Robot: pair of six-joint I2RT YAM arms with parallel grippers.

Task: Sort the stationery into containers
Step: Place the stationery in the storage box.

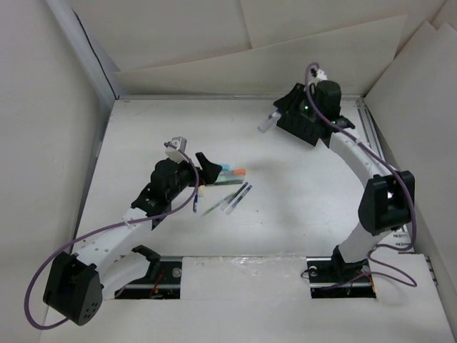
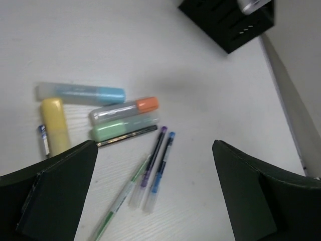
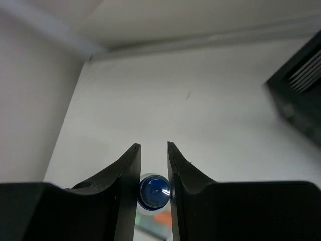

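Several pens and markers lie in a loose cluster on the white table. They include a blue highlighter [image 2: 80,93], a yellow one [image 2: 55,125], a clear marker with an orange cap [image 2: 125,110], a pale green one [image 2: 123,128], and thin purple [image 2: 153,156], blue [image 2: 161,164] and green [image 2: 118,200] pens. My left gripper [image 2: 154,150] hangs open above the left end of the cluster and holds nothing. At the back, my right gripper [image 3: 154,146] is shut on a blue-capped clear marker [image 3: 154,191], seen end-on. It sits beside the black ribbed organiser [image 3: 301,95] [image 2: 225,22].
A small blue and white piece [image 2: 44,138] lies next to the yellow highlighter. A metal rail [image 1: 373,136] runs along the table's right edge. Pale walls close in the left, back and right sides.
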